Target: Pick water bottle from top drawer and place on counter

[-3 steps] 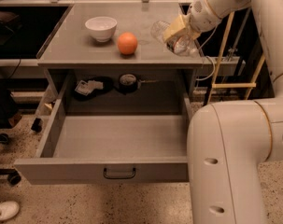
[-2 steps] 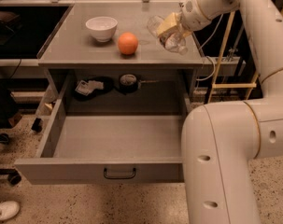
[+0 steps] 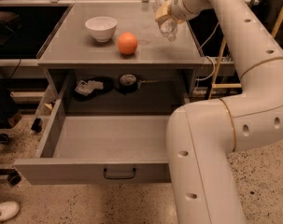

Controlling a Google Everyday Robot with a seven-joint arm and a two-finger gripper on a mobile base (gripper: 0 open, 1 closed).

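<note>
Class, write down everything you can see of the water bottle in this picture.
The water bottle is small, clear, crinkled plastic. It hangs tilted in the gripper, which is shut on its upper part, over the right rear corner of the counter. Only the gripper visibly touches it; whether its lower end meets the counter is unclear.

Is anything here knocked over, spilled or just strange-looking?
Nothing looks spilled or broken. The one odd sight is the water bottle, gripped at a tilt by the tool above the right rear corner of the counter rather than standing on it. The top drawer stands wide open. The bowl and orange sit normally.
</note>
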